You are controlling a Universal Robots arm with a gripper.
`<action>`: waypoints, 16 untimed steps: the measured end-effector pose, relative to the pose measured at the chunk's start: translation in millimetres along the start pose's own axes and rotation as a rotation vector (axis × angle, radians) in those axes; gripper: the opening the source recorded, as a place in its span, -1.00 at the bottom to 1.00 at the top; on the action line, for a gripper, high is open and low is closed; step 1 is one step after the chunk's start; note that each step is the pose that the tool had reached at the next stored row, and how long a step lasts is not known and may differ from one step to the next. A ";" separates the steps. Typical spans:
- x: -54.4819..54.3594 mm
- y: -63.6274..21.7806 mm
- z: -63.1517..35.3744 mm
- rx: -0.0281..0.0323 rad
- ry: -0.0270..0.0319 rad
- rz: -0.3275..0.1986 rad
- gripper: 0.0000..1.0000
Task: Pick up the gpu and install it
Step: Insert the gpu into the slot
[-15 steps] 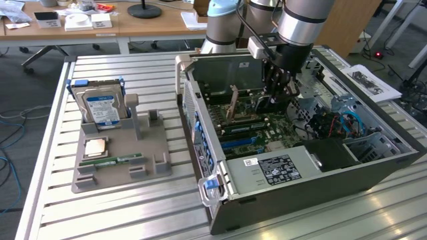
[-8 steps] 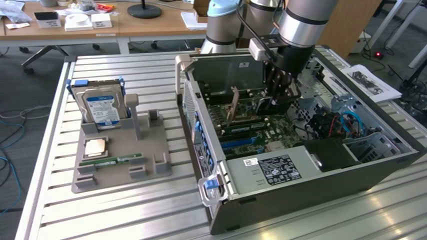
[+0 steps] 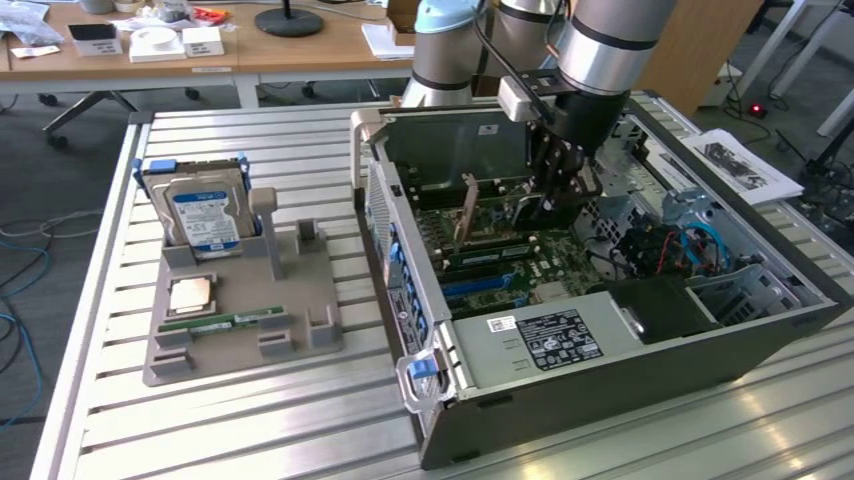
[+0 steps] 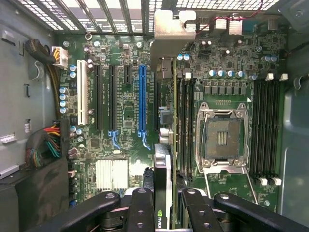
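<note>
From where I stand, the one mark I can make out is a small green-and-white eye logo, seemingly Nvidia's, on the edge of the gpu (image 4: 163, 186) clamped between the jaws. Away from the jaws, the print on the white sticker (image 3: 554, 338) on the black box is too fine to read.

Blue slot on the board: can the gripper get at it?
Probably yes: the case lies open, the gripper, holding the gpu, hangs inside just beside the blue slot, and nothing stands in it.
</note>
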State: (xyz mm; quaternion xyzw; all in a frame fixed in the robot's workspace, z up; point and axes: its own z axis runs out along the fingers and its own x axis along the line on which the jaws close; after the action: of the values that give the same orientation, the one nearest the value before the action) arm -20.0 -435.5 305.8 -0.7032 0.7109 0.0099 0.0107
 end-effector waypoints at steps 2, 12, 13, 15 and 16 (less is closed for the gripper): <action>0.0 0.0 1.2 0.0004 -0.0004 0.000 -0.47; 0.0 0.0 3.0 0.0007 -0.0009 0.000 -0.47; 0.0 0.0 3.4 0.0006 -0.0008 0.000 -0.47; 0.1 0.0 4.4 0.0005 -0.0004 0.000 -0.47; 0.1 0.0 5.0 0.0006 -0.0004 0.000 -0.47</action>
State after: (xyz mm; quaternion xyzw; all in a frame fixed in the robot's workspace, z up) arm -20.0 -435.4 300.8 -0.7032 0.7109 0.0098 0.0111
